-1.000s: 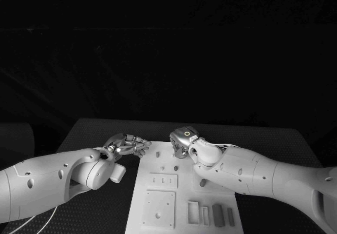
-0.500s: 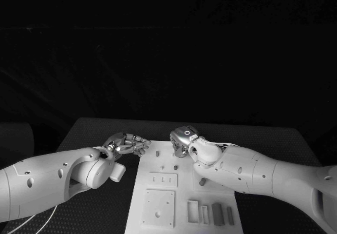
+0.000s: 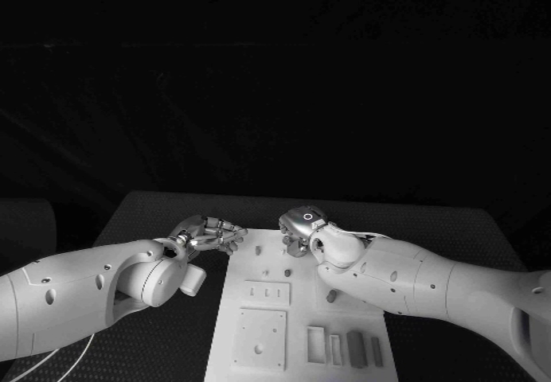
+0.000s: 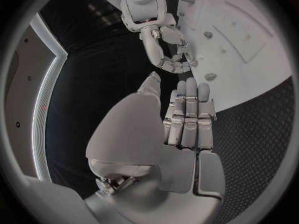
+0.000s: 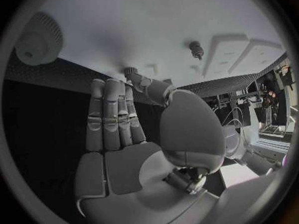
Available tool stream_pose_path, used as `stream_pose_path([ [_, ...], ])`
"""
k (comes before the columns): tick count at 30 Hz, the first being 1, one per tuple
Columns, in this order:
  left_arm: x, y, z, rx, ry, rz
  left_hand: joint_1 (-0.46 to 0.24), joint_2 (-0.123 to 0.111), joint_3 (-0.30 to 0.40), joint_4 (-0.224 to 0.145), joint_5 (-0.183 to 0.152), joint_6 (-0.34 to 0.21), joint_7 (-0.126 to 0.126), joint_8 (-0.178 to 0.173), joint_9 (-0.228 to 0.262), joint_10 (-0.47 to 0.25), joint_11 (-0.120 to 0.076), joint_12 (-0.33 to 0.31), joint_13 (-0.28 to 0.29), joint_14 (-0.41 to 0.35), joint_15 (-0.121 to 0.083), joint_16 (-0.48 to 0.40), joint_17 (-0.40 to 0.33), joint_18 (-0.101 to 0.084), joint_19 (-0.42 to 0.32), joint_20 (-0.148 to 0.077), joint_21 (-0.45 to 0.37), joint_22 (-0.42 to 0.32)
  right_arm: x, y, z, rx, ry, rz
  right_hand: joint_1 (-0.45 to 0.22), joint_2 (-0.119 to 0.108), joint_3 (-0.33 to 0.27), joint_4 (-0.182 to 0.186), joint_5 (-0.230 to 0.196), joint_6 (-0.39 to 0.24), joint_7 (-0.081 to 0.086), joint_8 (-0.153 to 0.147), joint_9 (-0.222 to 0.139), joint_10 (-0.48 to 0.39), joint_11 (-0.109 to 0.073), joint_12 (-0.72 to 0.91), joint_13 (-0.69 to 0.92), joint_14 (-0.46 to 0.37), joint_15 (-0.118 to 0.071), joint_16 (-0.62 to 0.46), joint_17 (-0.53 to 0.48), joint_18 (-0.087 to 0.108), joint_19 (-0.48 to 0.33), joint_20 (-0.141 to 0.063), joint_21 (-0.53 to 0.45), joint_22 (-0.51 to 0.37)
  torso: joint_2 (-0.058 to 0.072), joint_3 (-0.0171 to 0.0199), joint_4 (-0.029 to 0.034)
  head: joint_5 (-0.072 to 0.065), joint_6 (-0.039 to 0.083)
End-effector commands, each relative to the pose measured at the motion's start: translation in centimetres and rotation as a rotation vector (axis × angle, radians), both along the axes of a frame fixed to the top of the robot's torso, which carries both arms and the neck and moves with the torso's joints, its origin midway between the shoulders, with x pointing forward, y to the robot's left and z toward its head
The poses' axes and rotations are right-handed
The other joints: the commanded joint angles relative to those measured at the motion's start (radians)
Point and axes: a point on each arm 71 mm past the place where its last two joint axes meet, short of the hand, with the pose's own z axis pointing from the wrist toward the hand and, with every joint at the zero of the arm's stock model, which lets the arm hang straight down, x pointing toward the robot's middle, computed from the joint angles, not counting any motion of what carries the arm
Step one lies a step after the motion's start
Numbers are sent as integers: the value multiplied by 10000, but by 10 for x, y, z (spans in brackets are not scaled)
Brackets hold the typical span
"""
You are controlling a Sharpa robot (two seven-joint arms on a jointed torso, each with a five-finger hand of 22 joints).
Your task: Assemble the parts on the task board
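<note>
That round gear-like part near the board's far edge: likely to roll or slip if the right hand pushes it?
The gear-like part lies flat, so it should slide, not roll. Its ridged rim probably aids grip. It looks stiff and light. The right hand holds nothing.

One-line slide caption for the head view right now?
Both hands, left hand and right hand, poised at the far end of the white task board; neither visibly holds a part.
</note>
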Motion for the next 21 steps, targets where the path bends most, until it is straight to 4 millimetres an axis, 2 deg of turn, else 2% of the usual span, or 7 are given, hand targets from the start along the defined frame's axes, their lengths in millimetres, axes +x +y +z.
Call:
stream_pose_path([
  [1, 0, -2, 2, -84, -42, -120, -17, 62, -56, 0, -47, 11, 20, -34, 14, 47, 19, -41, 11, 30, 28, -57, 14, 203, -73, -13, 40, 147, 0, 0, -1, -39, 162, 58, 14, -61, -76, 5, 52, -53, 1, -72, -8, -111, 30, -34, -57, 6, 87, -30, -16, 138, -63, 12, 63, 207, 4, 0, -5, 5, 1],
  [10, 0, -1, 2, -70, -49, -78, -18, 59, -58, 0, -47, 6, 22, -40, 15, 43, 22, -49, 12, 32, 29, -61, 18, 203, -74, -12, 41, 146, 0, 0, -1, 47, 211, 49, 3, -75, -104, 3, 52, -132, 30, -103, -16, -273, 81, -26, -186, -13, 135, -17, -31, 138, -103, 30, 75, 201, 5, 2, -3, -1, -10],
  [21, 1, 3, 3, -51, -128, -5, -14, 53, -60, -3, -47, 1, 21, -46, 16, 38, 24, -57, 13, 33, 29, -65, 22, 204, -76, -12, 42, 145, -6, -10, 5, 604, 12, 163, -15, -90, -95, 37, 52, -101, 38, -82, -5, -252, 76, 0, -216, 2, 131, 1, -33, 138, -87, 30, 94, 202, -8, 14, -31, -2, 60],
])
